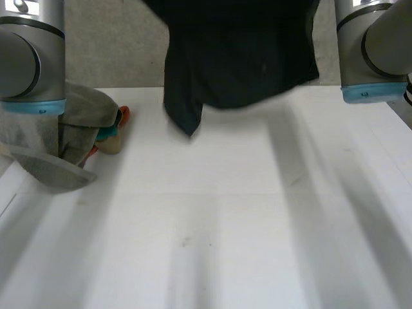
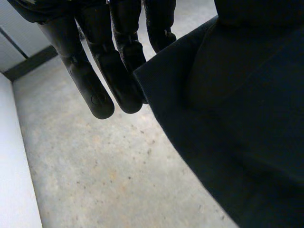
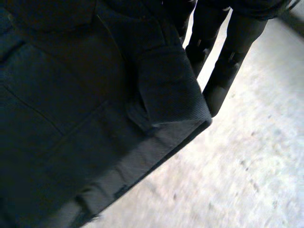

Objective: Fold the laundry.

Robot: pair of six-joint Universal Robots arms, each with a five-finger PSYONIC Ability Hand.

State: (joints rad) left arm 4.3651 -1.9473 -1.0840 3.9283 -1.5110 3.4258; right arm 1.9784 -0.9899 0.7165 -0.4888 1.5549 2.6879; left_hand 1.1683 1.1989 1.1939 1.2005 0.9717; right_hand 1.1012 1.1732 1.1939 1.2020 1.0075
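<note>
A dark garment (image 1: 238, 58) hangs limp over the desk's (image 1: 225, 225) far edge, its top cut off. My left hand (image 2: 90, 66) and right hand (image 3: 232, 47) pinch its edges, fingers straight, thumbs hidden under cloth.

Your left arm (image 1: 29, 58) and right arm (image 1: 376, 45) are built of fat, smooth grey cylindrical joints, and each ends in a light-blue cap, one on the left (image 1: 32, 107) and one on the right (image 1: 373, 93). Your left hand (image 2: 90, 42) is matte black. Its fingers (image 2: 121, 71) are long and round-tipped, jointed in segments with visible seams, and one tip bears a small round stamped mark. Your right hand (image 3: 237, 42) is the same black, with blockier-looking segments.
</note>
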